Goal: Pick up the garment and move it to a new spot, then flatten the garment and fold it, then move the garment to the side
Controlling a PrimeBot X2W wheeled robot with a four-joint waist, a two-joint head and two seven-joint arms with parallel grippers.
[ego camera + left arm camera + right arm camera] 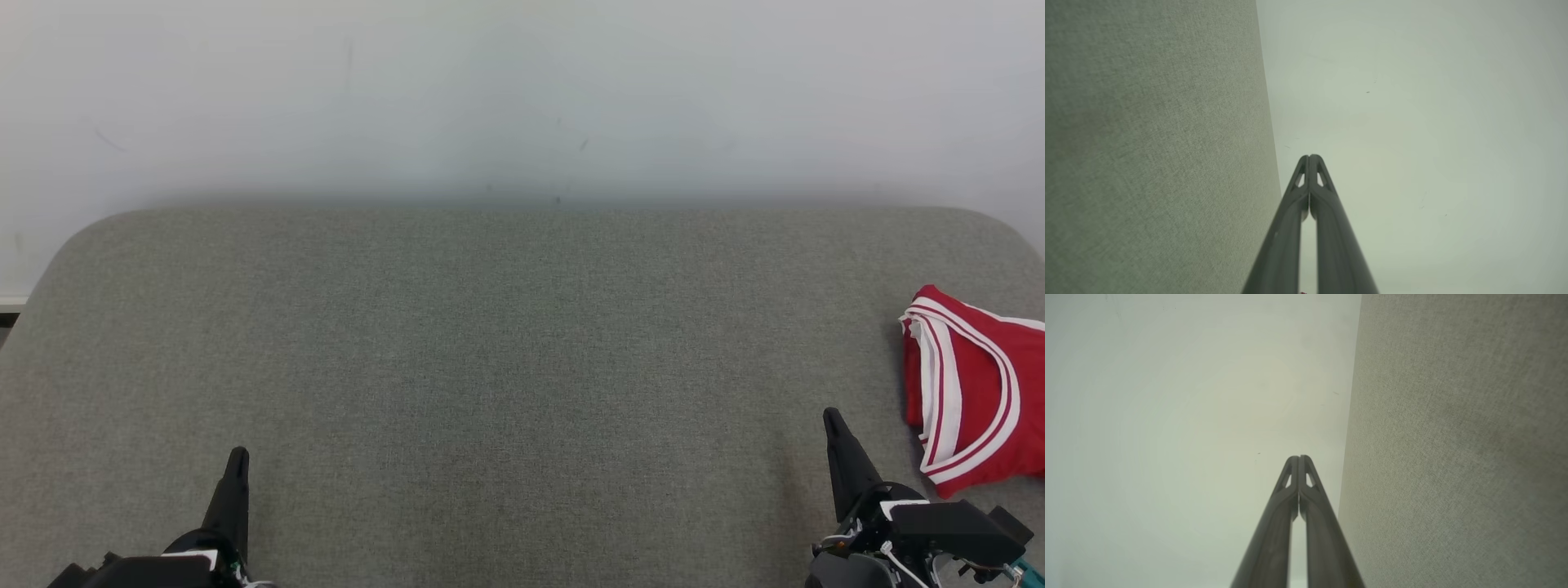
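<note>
The garment [976, 390] is red with white-and-red striped trim, bunched into a folded heap at the right edge of the grey fabric surface [506, 351]; part of it runs out of the head view. My right gripper [833, 418] stands just left of the garment near the front edge, shut and holding nothing, its tips [1299, 458] pressed together. At the lower left my left gripper [237, 454] is likewise shut and empty, far from the garment, with its tips [1309, 157] touching.
A pale wall [522, 90] rises behind the grey surface, whose back corners are rounded. In both wrist views the surface's far edge meets that wall.
</note>
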